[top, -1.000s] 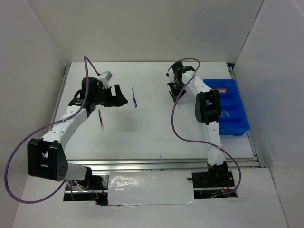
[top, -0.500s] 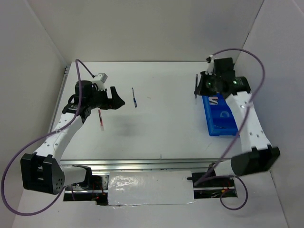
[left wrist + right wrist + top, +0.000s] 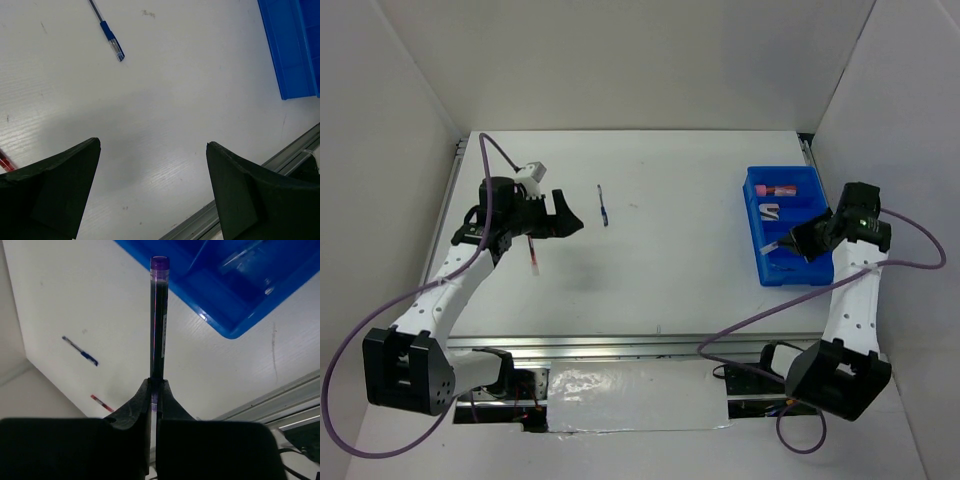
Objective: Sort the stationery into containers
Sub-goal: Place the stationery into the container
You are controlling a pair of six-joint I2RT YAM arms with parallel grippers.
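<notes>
A dark pen with a purple end (image 3: 158, 315) sticks straight out of my right gripper (image 3: 156, 385), which is shut on it. In the top view the right gripper (image 3: 800, 243) hovers over the near part of the blue bin (image 3: 812, 182), and the pen (image 3: 775, 247) points left. A pink marker (image 3: 782, 188) lies in the bin's far compartment. My left gripper (image 3: 570, 212) stands open with nothing between its fingers (image 3: 60, 180). A blue pen (image 3: 604, 207) lies just to its right on the table, and a red pen (image 3: 532, 255) lies beneath the left arm.
White walls close in the table on the left, back and right. A metal rail (image 3: 660, 345) runs along the near edge. The left wrist view catches the blue pen (image 3: 107, 35), the bin's corner (image 3: 290, 50) and the rail (image 3: 240, 200).
My right arm has swung from the table's middle out to the right and now holds the pen over the bin. The left gripper has barely shifted.
</notes>
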